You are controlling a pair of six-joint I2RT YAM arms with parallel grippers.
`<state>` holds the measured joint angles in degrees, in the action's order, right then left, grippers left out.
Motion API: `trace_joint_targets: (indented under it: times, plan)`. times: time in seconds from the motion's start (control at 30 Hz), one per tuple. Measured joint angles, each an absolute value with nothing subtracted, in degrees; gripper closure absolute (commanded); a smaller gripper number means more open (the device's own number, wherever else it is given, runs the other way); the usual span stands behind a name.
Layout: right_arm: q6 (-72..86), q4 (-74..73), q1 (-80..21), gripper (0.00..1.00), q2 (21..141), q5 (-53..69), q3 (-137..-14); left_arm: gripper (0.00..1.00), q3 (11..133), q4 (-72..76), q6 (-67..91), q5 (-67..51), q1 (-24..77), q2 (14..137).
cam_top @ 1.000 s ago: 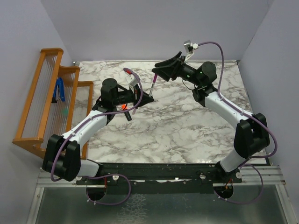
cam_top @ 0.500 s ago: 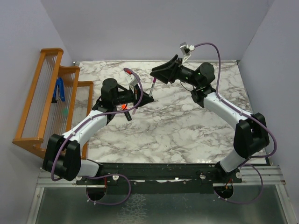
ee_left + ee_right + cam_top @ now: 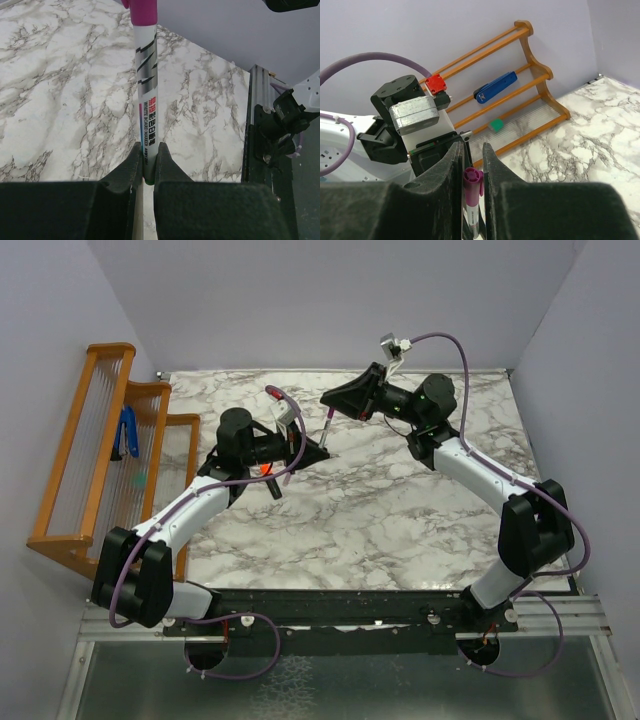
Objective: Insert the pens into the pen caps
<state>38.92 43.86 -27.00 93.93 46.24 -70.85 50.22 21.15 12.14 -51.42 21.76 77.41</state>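
Above the marble table (image 3: 400, 510), we see the left gripper (image 3: 147, 152) clenched on the lower barrel of a greyish pen (image 3: 146, 85), held roughly upright. The right gripper (image 3: 472, 146) brackets its magenta cap (image 3: 472, 181) (seated on the pen's top); whether those jaws actually squeeze it, we cannot tell.

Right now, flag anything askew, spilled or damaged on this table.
Nothing stands out. The left gripper holds the whiteboard marker by its tail, the right gripper grips its magenta cap; no spill or damage shows.
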Motion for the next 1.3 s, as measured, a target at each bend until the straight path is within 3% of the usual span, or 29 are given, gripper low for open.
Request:
trace_joint_targets:
  times: [0.53, 1.3]
  plan:
    - [35.2, 46.3, -27.0, 1.0, 91.6, 41.6, -66.4, 1.0, 58.8, 9.1, 6.7, -51.9, 21.9, 81.5]
    - [33.1, 52.3, -33.0, 0.99, 94.2, 36.5, -63.2, 1.0, 59.5, 1.0, 3.8, -53.3, 22.4, 82.7]
